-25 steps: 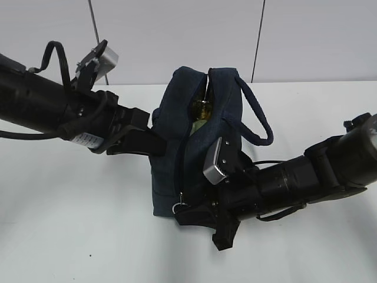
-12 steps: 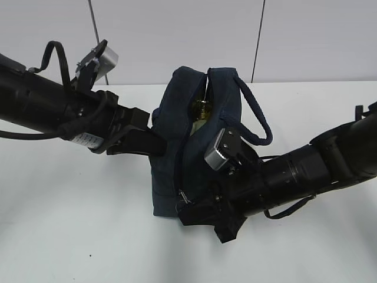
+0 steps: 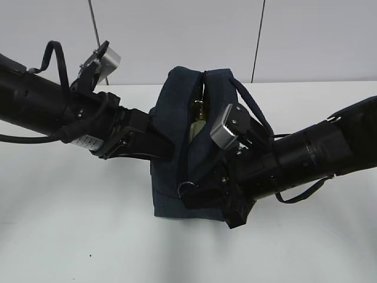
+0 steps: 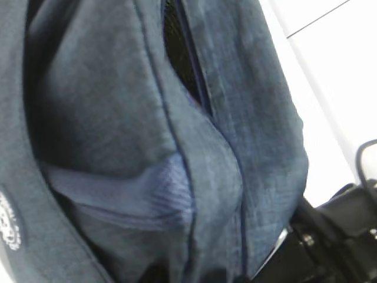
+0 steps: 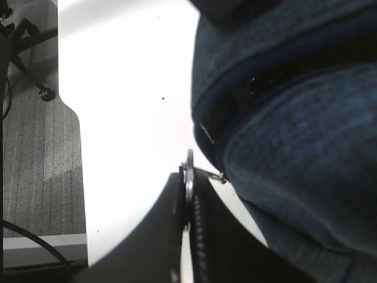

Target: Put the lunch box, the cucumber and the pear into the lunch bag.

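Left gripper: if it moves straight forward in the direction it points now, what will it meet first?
Most likely the lunch bag. The left gripper points right into the bag's side, with fabric filling its wrist view; its fingertips are hidden, so contact is unclear.

Nothing legible is showing. A white sticker [image 3: 88, 140] on the left arm is carrying dark print — too small to read — and a round white printed badge [image 4: 6, 219] on the lunch bag [image 4: 118, 147] is sitting cut off at the left wrist view's edge, its lettering blurred.
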`<state>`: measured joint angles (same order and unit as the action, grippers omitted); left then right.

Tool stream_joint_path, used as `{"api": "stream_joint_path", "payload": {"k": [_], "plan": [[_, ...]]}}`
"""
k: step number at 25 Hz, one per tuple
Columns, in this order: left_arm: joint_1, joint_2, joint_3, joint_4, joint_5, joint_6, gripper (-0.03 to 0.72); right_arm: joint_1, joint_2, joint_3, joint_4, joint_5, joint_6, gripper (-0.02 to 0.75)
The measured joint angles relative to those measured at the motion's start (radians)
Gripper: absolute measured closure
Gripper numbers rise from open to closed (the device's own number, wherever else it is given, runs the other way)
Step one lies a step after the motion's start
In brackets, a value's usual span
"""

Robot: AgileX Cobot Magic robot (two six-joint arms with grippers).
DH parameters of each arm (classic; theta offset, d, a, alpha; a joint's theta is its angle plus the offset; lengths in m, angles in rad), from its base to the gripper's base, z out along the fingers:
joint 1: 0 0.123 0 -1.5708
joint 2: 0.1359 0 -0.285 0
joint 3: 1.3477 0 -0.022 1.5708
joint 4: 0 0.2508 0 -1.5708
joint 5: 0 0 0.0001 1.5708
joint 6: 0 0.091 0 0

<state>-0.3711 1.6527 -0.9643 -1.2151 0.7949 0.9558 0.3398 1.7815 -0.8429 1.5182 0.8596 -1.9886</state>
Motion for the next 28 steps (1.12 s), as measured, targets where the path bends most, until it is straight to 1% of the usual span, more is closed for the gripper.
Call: {"api": "stream_joint_path", "payload": {"k": [2,5,11,14,18,21,26,28], "plan": [[0.0,0.0,0.0,0.002,0.003,0.0,0.363,0.0,-0.02,0.0,-0.014,0.0,0.013,0.732],[0.0,0.0,0.0,0.013,0.004,0.0,0.328,0.0,-0.052,0.0,-0.026,0.0,0.031,0.732],[0.0,0.0,0.0,0.048,0.009,0.0,0.319,0.0,-0.116,0.0,-0.028,0.0,0.035,0.732],[0.0,0.0,0.0,0.058,0.017,0.001,0.319,0.0,-0.134,0.002,-0.007,-0.004,0.035,0.732],[0.0,0.0,0.0,0.108,0.042,0.002,0.319,0.0,-0.145,-0.015,0.029,-0.006,0.037,0.732],[0.0,0.0,0.0,0.135,0.06,0.003,0.319,0.0,-0.145,-0.046,0.035,-0.006,0.057,0.732],[0.0,0.0,0.0,0.137,0.042,0.003,0.319,0.0,-0.145,-0.093,0.036,-0.006,0.094,0.732],[0.0,0.0,0.0,0.135,0.018,0.003,0.33,0.0,-0.145,-0.1,0.036,-0.006,0.106,0.732]]}}
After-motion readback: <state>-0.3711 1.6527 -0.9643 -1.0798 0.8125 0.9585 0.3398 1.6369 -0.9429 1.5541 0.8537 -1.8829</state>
